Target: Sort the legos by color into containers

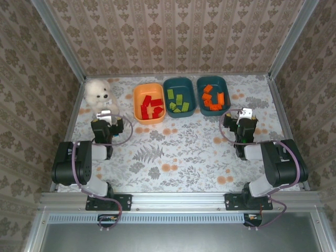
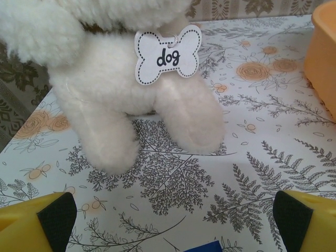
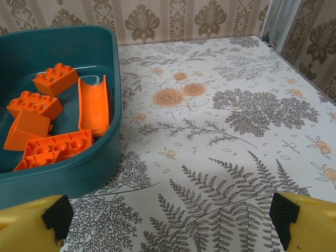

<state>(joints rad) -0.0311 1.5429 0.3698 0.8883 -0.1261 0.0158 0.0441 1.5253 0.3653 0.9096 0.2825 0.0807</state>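
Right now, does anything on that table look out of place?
Only the white plush dog in the far left corner, a soft toy near the orange tub of red bricks, and a loose blue piece by the left gripper. Nothing looks spilled or askew.

Looking like a robotics lab cell: being boxed by wallpapered panels [image 1: 173,31], carrying left arm [image 1: 73,165] and right arm [image 1: 278,163] on an aluminium rail [image 1: 178,200].

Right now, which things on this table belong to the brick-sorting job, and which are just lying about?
Part of the job:
red plastic toy bricks in the orange plastic tub; lime green bricks in the middle dark teal tub; orange bricks in the right dark teal tub.

Just lying about:
white fluffy plush dog with its bone-shaped paper tag; loose blue piece by the left gripper.
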